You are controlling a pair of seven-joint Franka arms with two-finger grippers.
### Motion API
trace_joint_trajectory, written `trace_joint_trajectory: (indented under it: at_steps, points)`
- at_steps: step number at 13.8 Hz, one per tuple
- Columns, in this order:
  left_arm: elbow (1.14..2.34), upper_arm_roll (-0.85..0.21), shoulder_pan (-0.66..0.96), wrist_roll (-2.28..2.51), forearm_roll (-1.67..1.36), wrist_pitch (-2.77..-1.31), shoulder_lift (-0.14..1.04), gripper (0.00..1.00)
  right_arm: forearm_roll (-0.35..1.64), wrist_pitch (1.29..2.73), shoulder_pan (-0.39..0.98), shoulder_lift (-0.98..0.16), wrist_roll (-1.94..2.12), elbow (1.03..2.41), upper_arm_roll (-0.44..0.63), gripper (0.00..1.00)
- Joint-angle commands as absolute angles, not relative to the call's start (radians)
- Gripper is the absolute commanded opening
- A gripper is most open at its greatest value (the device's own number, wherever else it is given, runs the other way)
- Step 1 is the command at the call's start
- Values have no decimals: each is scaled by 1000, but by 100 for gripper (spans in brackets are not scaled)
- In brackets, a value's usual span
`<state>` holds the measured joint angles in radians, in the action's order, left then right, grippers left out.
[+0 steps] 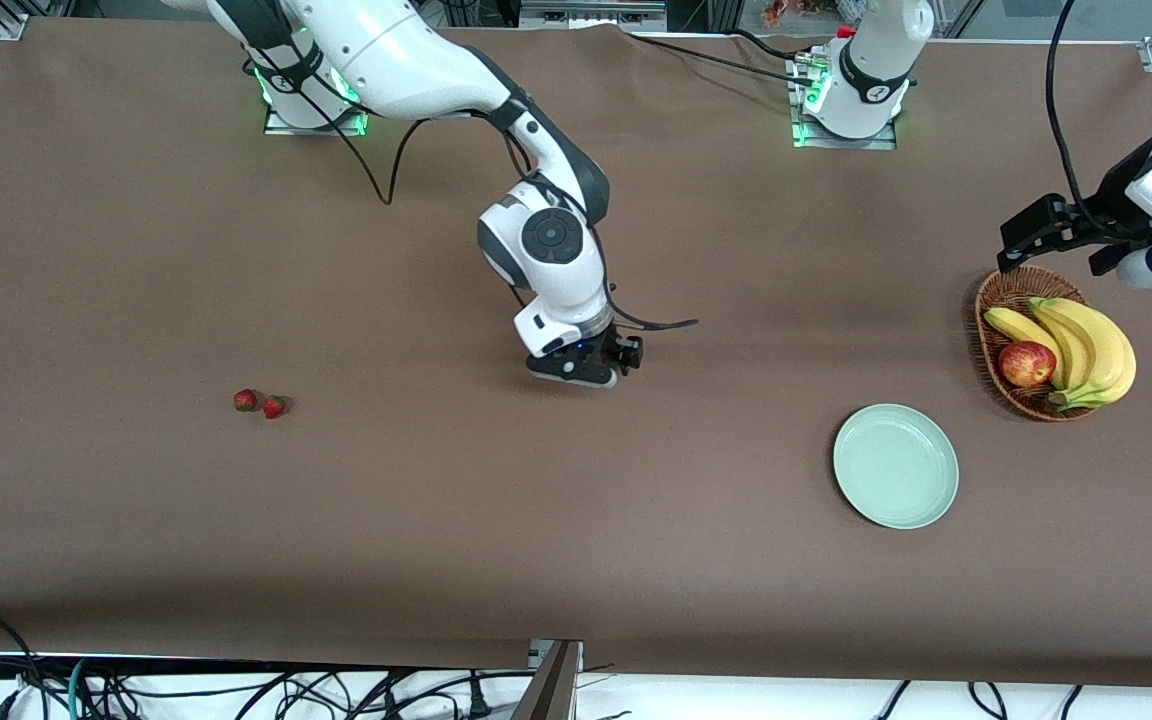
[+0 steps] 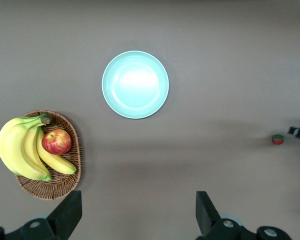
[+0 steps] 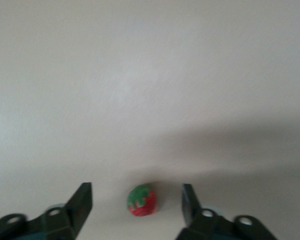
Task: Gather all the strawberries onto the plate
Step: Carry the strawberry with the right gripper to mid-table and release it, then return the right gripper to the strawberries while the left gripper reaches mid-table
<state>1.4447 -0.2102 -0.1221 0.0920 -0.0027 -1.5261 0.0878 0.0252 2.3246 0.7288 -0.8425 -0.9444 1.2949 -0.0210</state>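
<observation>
Two strawberries lie side by side on the brown table toward the right arm's end. A third strawberry rests on the table mid-table, between the fingers of my right gripper. That gripper is open and low over it, and neither finger touches the berry. In the front view the hand hides this berry. The pale green plate holds nothing and lies toward the left arm's end. My left gripper waits open, high over the basket's edge.
A woven basket with bananas and a red apple stands beside the plate, farther from the front camera. Cables hang along the table's near edge.
</observation>
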Motion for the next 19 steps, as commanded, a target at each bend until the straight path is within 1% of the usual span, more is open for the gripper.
trace_joint_trajectory:
  at_steps: [1,2,4,5,6,9,10,13,14,17,19]
  points:
    - [1417,-213,-117,81,-29,-1508,91,100,23,2211,628,-770,-756,1281,-32,100]
    - [1416,-210,-118,75,-50,-1509,91,100,25,2185,585,-747,-692,1285,-34,100]
    - [1417,-206,-129,75,-218,-1516,110,100,23,2106,504,-720,-558,1285,-34,100]
    - [1416,-198,-132,83,-318,-1503,165,100,23,2074,467,-713,-481,1287,-31,100]
    - [1413,-192,-135,74,-328,-1500,172,100,23,2041,425,-701,-421,1292,-17,100]
    - [1419,-195,-153,69,-336,-1500,196,100,25,1921,368,-690,-284,1293,67,100]
    - [1417,-202,-141,77,-327,-1497,248,100,26,1895,365,-690,-220,1293,98,100]
    - [1422,-207,-88,78,-276,-1499,276,100,26,1875,353,-687,-118,1318,173,100]
    - [1424,-207,-40,78,-241,-1494,317,100,26,1875,333,-687,-83,1328,190,100]
    - [1427,-209,36,71,-201,-1489,328,100,32,1885,227,-690,67,1357,196,100]
    - [1424,-209,105,101,-212,-1525,336,100,57,1902,183,-692,98,1393,195,100]
